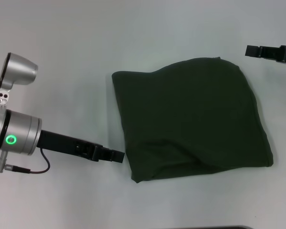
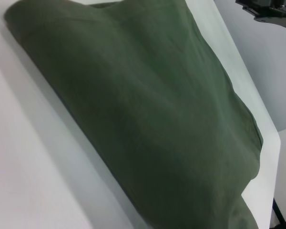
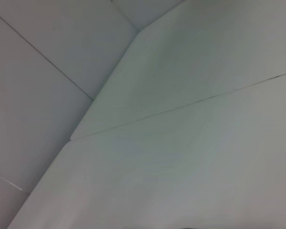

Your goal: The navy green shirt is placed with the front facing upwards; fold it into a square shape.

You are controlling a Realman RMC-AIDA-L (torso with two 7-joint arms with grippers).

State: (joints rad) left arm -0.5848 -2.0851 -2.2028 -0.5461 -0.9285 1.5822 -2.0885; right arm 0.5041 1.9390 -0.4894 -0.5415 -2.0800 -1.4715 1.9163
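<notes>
Your left gripper (image 1: pixel 118 156) sits beside the folded navy green shirt (image 1: pixel 190 119), fingers unreadable; right gripper (image 1: pixel 250 50) likewise, well apart.

Pale grey-white, matte desk (image 1: pixel 62 200) fills the head view, smooth and unmarked. Right wrist view shows its surface (image 3: pixel 205 157) crossed by a thin dark seam, with a corner edge against similar pale flooring beyond.

One item lies directly on it: the navy green shirt (image 1: pixel 190 119), a dark olive-green cotton garment folded into a rough, rounded square. It sits right of centre in the head view, plain green side up, no lettering showing. Far edge bulges upward; near-left corner comes to a point; a soft crease curves across the near half. Left wrist view shows the same folded cloth (image 2: pixel 148 119) flat on the desk, layered edge visible along one side.
</notes>
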